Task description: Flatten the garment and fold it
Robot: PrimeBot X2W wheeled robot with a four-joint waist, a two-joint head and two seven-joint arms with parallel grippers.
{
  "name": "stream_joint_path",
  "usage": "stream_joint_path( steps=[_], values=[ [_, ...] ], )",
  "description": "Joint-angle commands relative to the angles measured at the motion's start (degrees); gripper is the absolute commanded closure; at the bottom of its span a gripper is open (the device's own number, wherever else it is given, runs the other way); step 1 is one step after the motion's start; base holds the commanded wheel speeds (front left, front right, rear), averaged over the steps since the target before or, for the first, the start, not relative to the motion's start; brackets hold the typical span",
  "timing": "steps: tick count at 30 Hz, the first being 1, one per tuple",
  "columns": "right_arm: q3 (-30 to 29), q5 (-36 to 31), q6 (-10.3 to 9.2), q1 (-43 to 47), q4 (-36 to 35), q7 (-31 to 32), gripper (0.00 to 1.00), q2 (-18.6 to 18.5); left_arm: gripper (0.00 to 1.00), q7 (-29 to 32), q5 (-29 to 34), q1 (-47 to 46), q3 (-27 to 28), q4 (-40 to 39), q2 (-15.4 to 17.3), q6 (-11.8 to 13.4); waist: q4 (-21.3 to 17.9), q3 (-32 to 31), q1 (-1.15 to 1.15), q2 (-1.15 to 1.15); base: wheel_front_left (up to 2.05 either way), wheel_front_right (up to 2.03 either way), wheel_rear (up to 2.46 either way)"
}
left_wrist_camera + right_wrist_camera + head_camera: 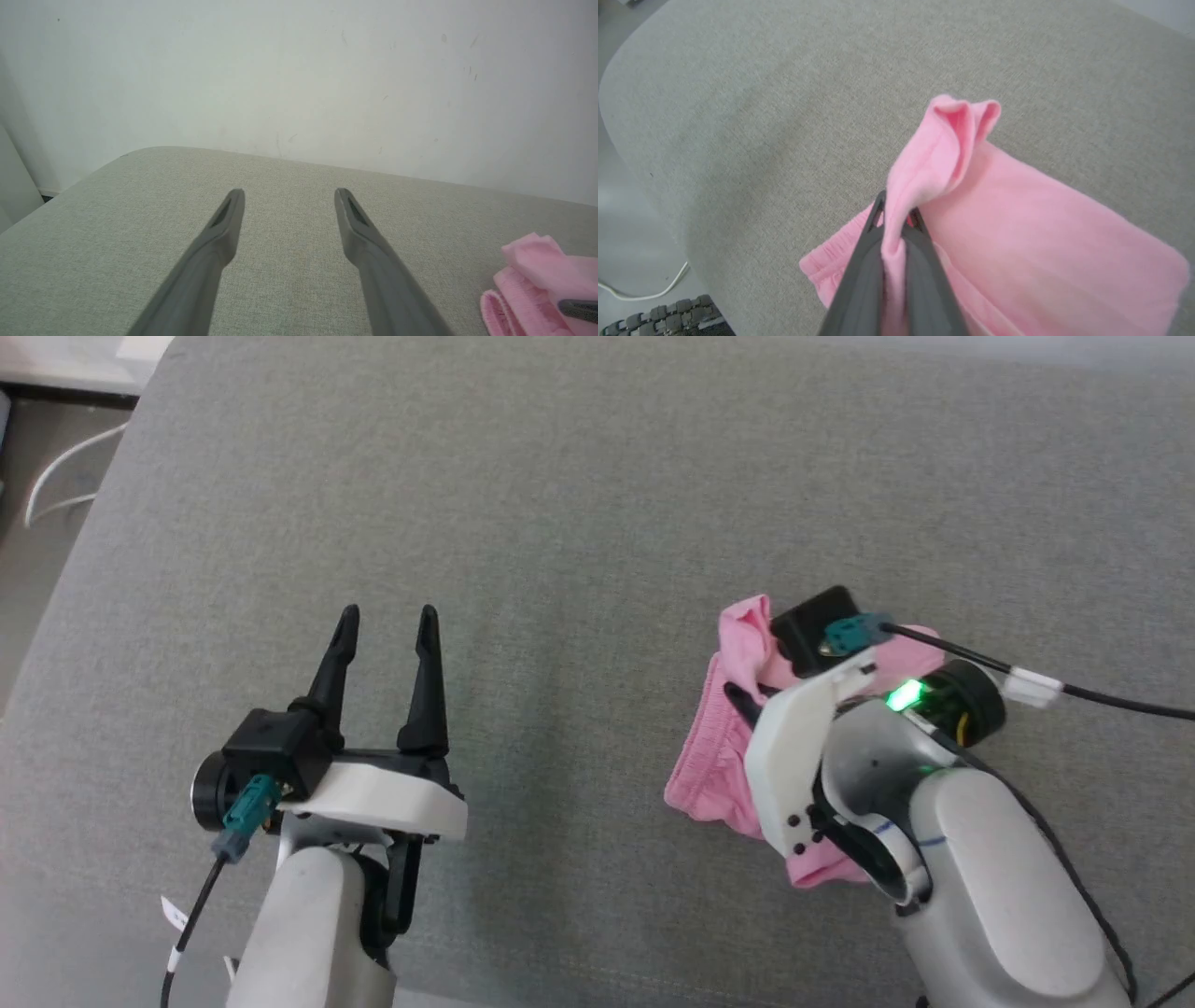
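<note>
R gripper (896,212) clamped on bunched pink garment (1017,224).
L gripper (388,614) apart, lower left. Pinched fold clear in right wrist view; in head view arm (980,859) covers it.

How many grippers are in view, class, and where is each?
2. The left gripper is open over the grey surface, left of the garment; the right gripper is shut on the garment.

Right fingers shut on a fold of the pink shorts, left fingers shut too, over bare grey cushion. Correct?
Not quite: the left gripper is open, its fingers spread apart over the bare grey cushion, as the left wrist view shows. The right gripper is indeed shut on a fold of the pink shorts.
</note>
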Motion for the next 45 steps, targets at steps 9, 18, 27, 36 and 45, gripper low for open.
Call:
stream_joint_path(
  steps=[9,18,27,36,45],
  values=[
    [4.9,8.1,-0.04,-5.0,11.0,-3.9,0.0,-0.1,0.0,-0.3,-1.4,-1.1,-1.0,0.3,-0.1,0.9,1.9,1.3,0.0,0.0,0.0,0.0,0.0],
    [-0.5,16.4,-0.04,-2.1,2.2,-20.9,0.0,-0.1,0.0,-0.3,-0.8,0.4,-0.4,0.7,-0.1,0.9,-0.3,-1.3,0.0,0.0,0.0,0.0,0.0],
    [-15.2,13.9,-0.04,8.5,-2.6,-39.6,0.0,-0.1,0.0,-0.3,0.5,2.0,1.1,-0.1,-0.1,0.5,-3.3,-3.7,0.0,0.0,0.0,0.0,0.0],
    [-18.5,10.4,-0.04,14.3,4.6,-40.3,0.0,-0.1,0.0,-0.3,0.9,2.2,2.2,-1.2,-0.1,0.2,-4.4,-3.1,0.0,0.0,0.0,0.0,0.0],
    [-15.5,12.1,-0.04,11.7,11.8,-33.0,0.0,-0.1,0.0,-0.3,0.5,1.8,1.7,-1.2,-0.1,0.4,-3.1,-1.8,0.0,0.0,0.0,0.0,0.0]
  ],
)
